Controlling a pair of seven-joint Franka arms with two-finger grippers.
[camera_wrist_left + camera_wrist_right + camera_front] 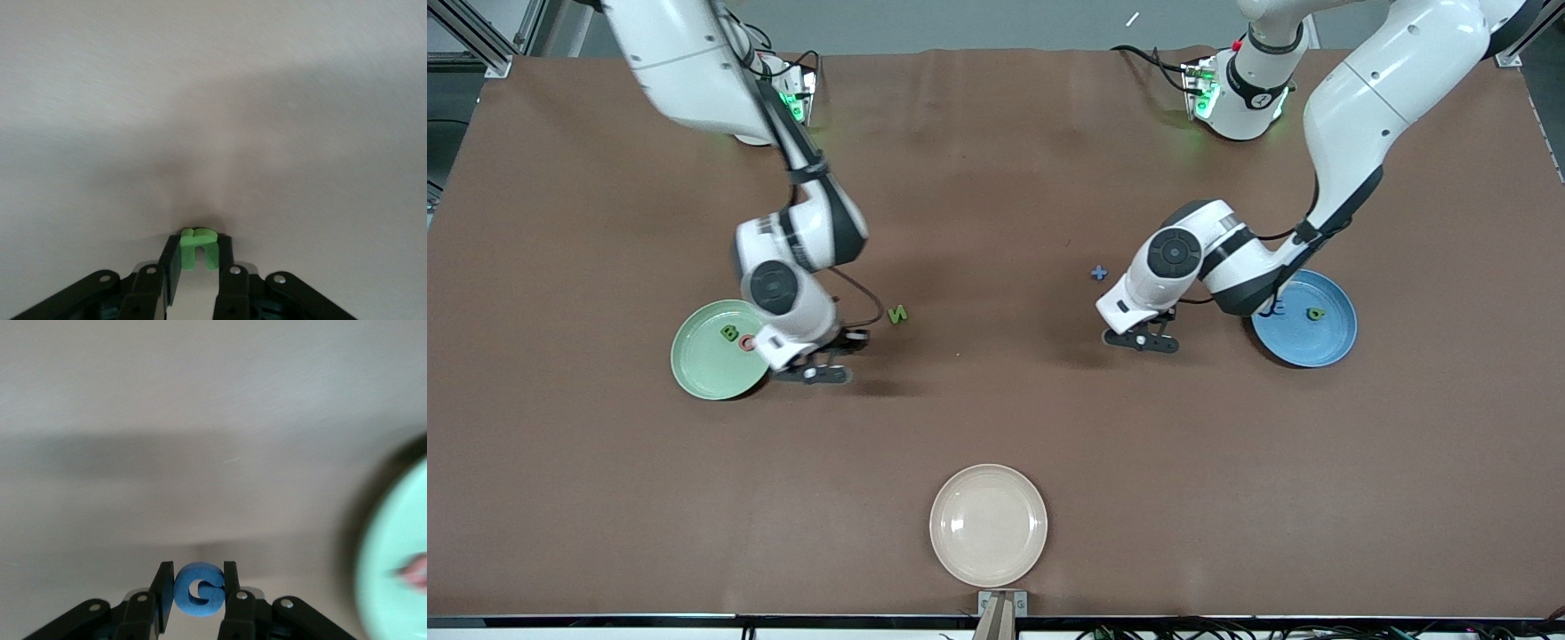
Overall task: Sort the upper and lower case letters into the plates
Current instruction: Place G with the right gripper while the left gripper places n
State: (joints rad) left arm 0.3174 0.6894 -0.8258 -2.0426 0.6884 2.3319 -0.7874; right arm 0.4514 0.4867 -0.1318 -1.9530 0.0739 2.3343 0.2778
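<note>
My right gripper (pixel 815 372) is low over the table beside the mint green plate (pixel 704 364). In the right wrist view it (pixel 198 583) is shut on a blue letter G (pixel 198 592). The mint plate (pixel 393 553) holds a green B (pixel 729 333) and a pink-red letter (pixel 748 342). My left gripper (pixel 1141 342) is low over the table beside the blue plate (pixel 1325 342). It (pixel 198 252) is shut on a small green lowercase letter (pixel 197 247). The blue plate holds a dark blue letter (pixel 1276 309) and a green letter (pixel 1314 313). A green N (pixel 897 313) and a blue cross piece (pixel 1099 274) lie on the table.
A cream-beige plate (pixel 988 524) sits near the table's edge nearest the front camera, with nothing in it. The brown table (pixel 996 418) stretches between the two arms. Both arm bases stand along the edge farthest from the camera.
</note>
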